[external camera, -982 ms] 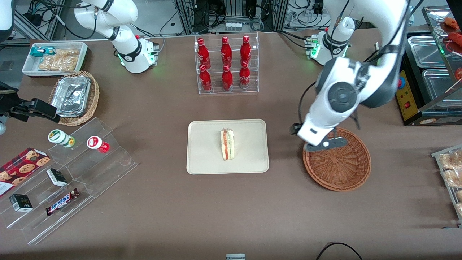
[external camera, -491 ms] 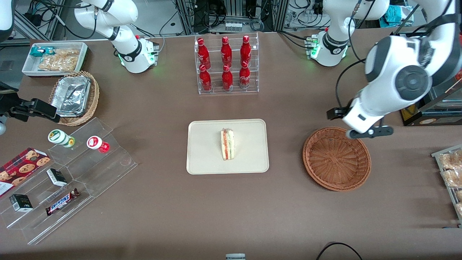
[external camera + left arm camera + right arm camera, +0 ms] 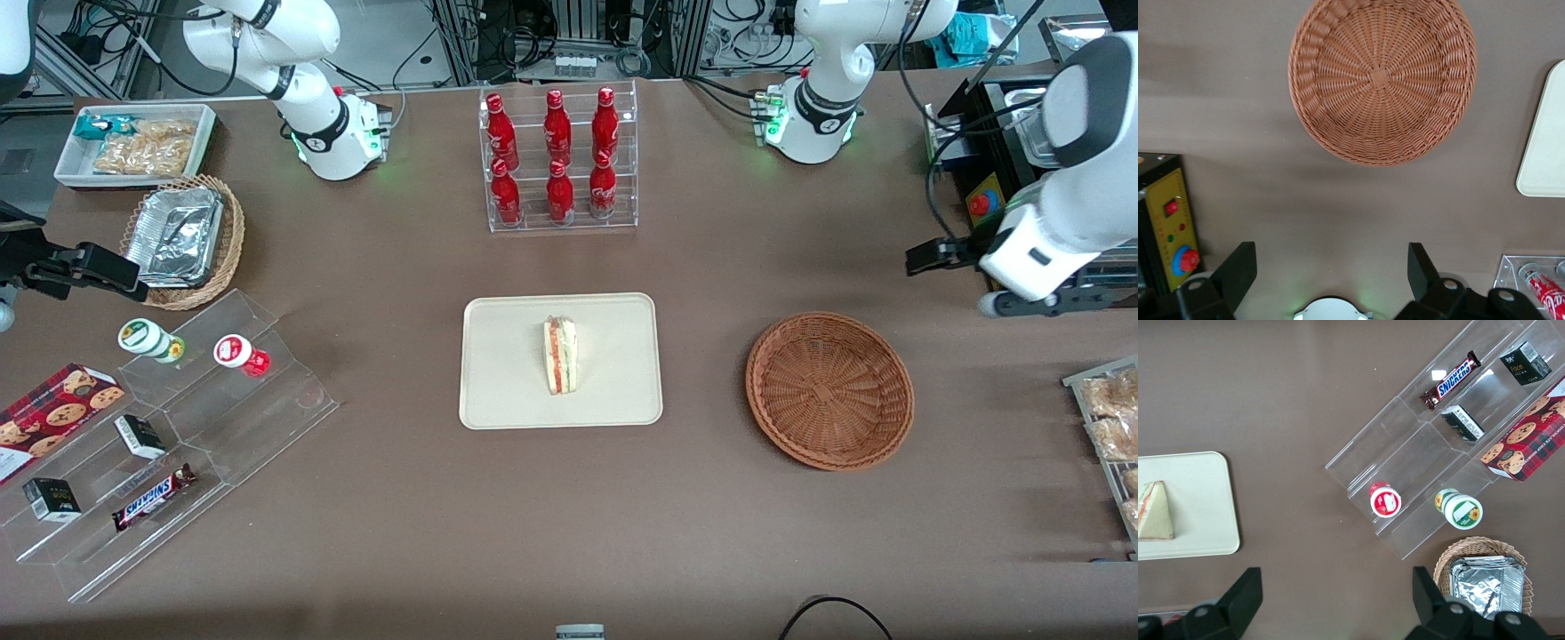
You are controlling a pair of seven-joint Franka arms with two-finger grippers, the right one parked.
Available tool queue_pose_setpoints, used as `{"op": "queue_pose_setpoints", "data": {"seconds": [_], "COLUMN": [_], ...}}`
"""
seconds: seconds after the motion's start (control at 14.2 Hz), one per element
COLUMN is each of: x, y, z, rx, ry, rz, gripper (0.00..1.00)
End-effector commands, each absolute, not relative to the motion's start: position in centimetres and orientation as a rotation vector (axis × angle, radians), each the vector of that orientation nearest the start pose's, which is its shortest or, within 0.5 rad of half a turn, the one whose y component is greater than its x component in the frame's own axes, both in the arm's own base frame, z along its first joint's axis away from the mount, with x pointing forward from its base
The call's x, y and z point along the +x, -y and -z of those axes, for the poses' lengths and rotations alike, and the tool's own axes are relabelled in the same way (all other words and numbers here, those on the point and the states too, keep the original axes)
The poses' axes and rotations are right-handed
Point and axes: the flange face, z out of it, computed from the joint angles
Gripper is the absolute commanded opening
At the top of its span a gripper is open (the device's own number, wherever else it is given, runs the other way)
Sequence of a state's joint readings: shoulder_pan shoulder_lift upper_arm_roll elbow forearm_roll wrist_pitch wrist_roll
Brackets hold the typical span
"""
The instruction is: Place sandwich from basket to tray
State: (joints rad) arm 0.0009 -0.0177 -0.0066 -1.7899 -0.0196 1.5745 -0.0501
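One white bin (image 3: pixel 133 142) of snacks sits at the parked arm's end of the table (image 3: pixel 400 533). Nearer the camera than it is one light basket with a foil box (image 3: pixel 175 236). Nearer still is a clear step rack (image 3: pixel 178 444) with two small cups (image 3: pixel 151 340), two little dark boxes (image 3: pixel 140 436), one Snickers bar (image 3: pixel 153 496) and one cookie box (image 3: pixel 53 413) beside it.

In the middle stands one clear stand with six red bottles (image 3: pixel 556 160). Nearer the camera than the bottles is one tray (image 3: pixel 507 373). One sandwich (image 3: pixel 560 356) lies on the tray, near its middle, with its red and green stripes showing.

Toward the working arm's end is one brown basket (image 3: pixel 829 389). Nothing is in it. It is well apart from the tray.

The table is brown and flat. Past its edge are metal frames and lots of cables.

The working arm is bent and held high, near the edge of the table by a black box with a red button (image 3: pixel 978 203). The gripper (image 3: pixel 1331 270) hangs in the air above bare table, apart from the basket. Its two dark fingers (image 3: pixel 1238 270) are spread wide and hold nothing.
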Motion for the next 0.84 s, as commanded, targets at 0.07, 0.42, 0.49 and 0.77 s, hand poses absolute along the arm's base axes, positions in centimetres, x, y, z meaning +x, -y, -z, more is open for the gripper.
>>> {"op": "queue_pose_setpoints", "data": {"seconds": [0.07,0.42,0.49,0.77], "x": [53.1,53.5,53.7,54.0], "y": [-1.0,-0.7,-0.5,1.5], "z": [-58.0,-60.7,-60.7,-60.8], "rx": [-3.152,-3.156,-3.151,-3.144], "ry": [0.003,0.024,0.019,-0.012], "rz": [-0.244,-0.138,-0.131,-0.097], "gripper": [1.00,1.00,1.00,1.00]}}
